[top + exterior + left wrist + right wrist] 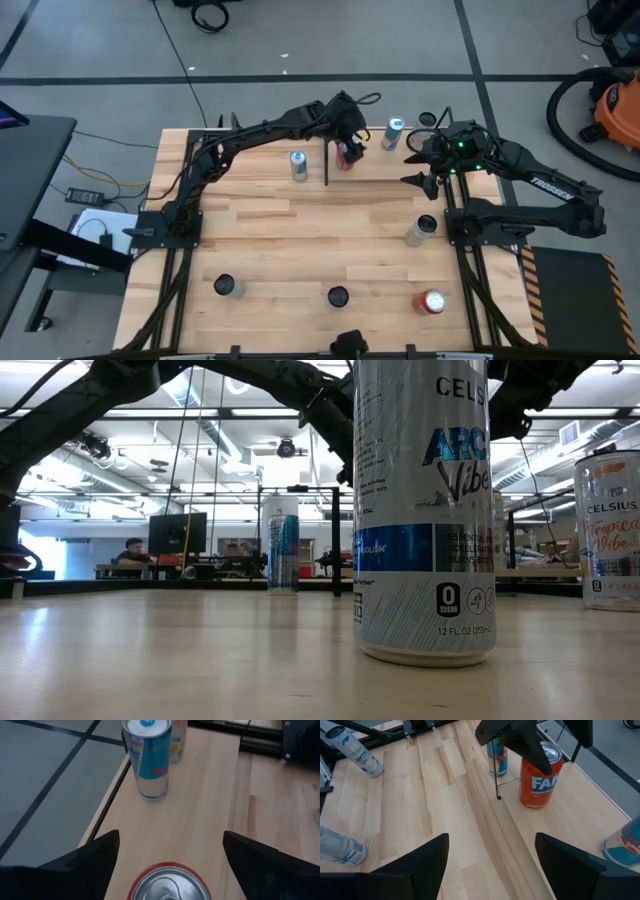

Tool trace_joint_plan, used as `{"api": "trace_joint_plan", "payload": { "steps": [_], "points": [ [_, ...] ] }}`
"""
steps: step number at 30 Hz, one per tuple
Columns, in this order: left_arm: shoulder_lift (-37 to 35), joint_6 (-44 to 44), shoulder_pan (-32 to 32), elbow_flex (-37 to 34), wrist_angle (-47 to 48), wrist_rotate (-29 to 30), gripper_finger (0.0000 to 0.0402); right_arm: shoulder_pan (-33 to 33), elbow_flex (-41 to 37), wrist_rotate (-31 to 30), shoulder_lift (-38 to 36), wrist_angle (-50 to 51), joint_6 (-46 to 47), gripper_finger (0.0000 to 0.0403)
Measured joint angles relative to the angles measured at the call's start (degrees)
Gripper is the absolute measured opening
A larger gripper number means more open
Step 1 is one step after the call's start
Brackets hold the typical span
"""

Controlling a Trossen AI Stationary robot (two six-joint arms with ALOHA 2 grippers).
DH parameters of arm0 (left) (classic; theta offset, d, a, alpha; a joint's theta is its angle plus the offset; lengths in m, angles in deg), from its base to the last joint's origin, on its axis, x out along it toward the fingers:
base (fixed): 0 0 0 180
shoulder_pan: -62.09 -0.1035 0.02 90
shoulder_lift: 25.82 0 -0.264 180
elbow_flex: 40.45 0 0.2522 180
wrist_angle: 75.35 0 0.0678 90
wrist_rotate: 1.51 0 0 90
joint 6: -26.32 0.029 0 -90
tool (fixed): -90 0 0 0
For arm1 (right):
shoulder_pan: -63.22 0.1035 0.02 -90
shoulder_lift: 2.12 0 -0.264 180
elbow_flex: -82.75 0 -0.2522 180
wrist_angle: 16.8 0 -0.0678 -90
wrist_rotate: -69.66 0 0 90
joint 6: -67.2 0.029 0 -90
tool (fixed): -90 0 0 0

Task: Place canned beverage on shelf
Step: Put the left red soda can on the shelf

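While its fingers stand spread on either side of the red can (540,775) without pinching it, the left gripper (347,143) hovers over that can, which sits upright on the shelf (200,810) at the far edge of the surface (300,250). Just beyond it on the same pale panel stands a blue-and-silver can (148,757), with another can right behind. The right gripper (420,168) hangs close by, its fingers also apart and holding nothing, pointed toward the shelf. A second blue-and-silver can (298,164) stands by the black rod. Farther out on the surface are a silver can (421,229), two dark-topped cans (225,286) and a red can standing near the front edge (430,302).
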Motion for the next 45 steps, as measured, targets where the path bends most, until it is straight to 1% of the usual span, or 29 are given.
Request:
{"api": "trace_joint_plan", "payload": {
  "steps": [7, 11, 13, 15, 18, 22, 26, 29, 34, 36, 38, 43, 45],
  "points": [
    [-0.2, -4.3, -0.5, 3.8, 0.5, 0.0, 0.0357, 0.0, 0.0, -0.3, 0.8, -1.4, -2.2, 0.0305],
    [-0.2, -5.9, -0.5, 9.0, 3.2, -0.5, 0.0357, 0.0, 0.0, -0.6, 2.4, -3.1, -2.1, 0.0305],
    [-0.2, -6.1, -0.5, 12.0, 5.8, -2.1, 0.0357, 0.0, 0.0, -0.4, 3.4, -5.3, -1.8, 0.0305],
    [-1.7, -6.1, -0.3, 11.1, 3.9, -4.1, 0.0357, 0.0, 0.0, -0.2, 4.4, -7.2, -2.1, 0.0305],
    [-4.1, -5.7, -0.4, 10.9, 5.3, -6.1, 0.0357, 0.0, 0.0, -0.2, 6.0, -9.5, -1.9, 0.0305],
    [-7.2, -5.3, -0.7, 11.1, 8.1, -6.7, 0.0357, 0.0, 0.0, -0.1, 8.6, -12.2, -1.9, 0.0305],
    [-9.9, -4.6, -1.0, 11.1, 9.4, -7.5, 0.0357, 0.6, 0.0, 0.0, 10.7, -15.5, -4.9, 0.0311],
    [-11.5, -4.8, -1.2, 11.1, 10.1, -8.4, 0.0357, 0.7, 0.0, 0.2, 12.2, -19.0, -5.2, 0.0329],
    [-13.9, -4.7, -1.3, 11.1, 11.5, -9.4, 0.0357, 0.5, 0.0, 0.4, 14.9, -23.8, -7.3, 0.0383],
    [-14.8, -4.7, -1.4, 11.1, 11.7, -9.7, 0.0357, 0.5, 0.0, 0.3, 15.9, -26.2, -8.2, 0.0395],
    [-15.7, -4.6, -1.4, 11.1, 12.2, -9.7, 0.0357, 0.5, 0.0, 0.0, 17.1, -29.2, -8.9, 0.0394],
    [-18.3, -5.3, -1.8, 11.1, 13.4, -9.9, 0.0357, 0.5, 0.0, 0.0, 21.5, -34.9, -17.0, 0.0380],
    [-19.3, -6.2, -2.1, 11.1, 14.3, -10.1, 0.0357, 0.4, 0.0, -0.3, 23.9, -36.8, -18.8, 0.0378]
  ]
}}
